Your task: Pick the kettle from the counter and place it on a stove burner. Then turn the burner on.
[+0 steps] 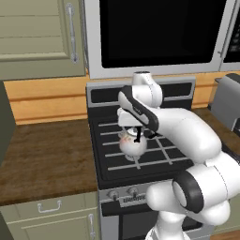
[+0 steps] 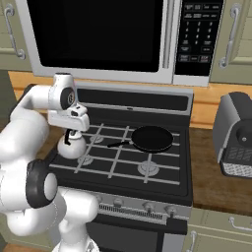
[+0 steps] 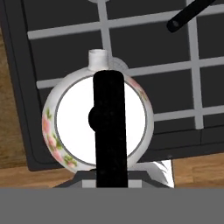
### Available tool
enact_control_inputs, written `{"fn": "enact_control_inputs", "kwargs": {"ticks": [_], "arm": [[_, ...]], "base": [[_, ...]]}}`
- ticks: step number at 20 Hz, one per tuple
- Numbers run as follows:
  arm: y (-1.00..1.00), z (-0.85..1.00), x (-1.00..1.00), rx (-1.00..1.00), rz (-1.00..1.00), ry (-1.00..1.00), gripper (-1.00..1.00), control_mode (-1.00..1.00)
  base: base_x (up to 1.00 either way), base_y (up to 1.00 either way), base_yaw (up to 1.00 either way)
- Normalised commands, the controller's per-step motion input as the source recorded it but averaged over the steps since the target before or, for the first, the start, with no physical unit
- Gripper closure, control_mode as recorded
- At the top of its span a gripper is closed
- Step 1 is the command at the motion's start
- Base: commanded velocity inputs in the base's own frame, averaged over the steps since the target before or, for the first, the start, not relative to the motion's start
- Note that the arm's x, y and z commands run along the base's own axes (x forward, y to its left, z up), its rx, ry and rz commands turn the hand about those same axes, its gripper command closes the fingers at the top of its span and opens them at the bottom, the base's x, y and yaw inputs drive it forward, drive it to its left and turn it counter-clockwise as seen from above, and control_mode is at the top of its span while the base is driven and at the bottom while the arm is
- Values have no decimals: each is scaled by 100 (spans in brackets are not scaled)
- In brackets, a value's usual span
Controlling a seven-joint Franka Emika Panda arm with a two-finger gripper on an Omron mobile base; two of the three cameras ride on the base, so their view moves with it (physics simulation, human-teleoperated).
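The jaws (image 2: 72,134) clamp the thin black handle of the small round white floral kettle (image 1: 132,143), which hangs directly beneath them over the light-grey stove grate (image 2: 115,160).

My arm: glossy white shells, dark joints

From my seat I see a white arm (image 1: 197,140) built of fat rounded segments, with black bands ringing each joint, a dark strip along the wrist link, and a blocky white hand carrying the small dark gripper (image 2: 72,136).

Kettle (image 3: 65,122) — glossy white ceramic look; counter (image 1: 42,159) — matt wood-grain; cooktop (image 2: 162,170) black
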Motion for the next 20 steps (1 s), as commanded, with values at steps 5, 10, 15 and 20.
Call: {"fn": "enact_control_inputs", "kwargs": {"ticks": [5, 10, 15, 20], "arm": [[-6, -14, 3, -3, 0, 4, 100, -100], [-15, -27, 3, 0, -4, 0, 100, -100], [-14, -35, 8, 0, -3, 0, 100, -100], [-1, -10, 31, 0, -1, 0, 100, -100]], "base": [[0, 0, 0], [0, 0, 0], [0, 0, 0], [0, 0, 0]]}}
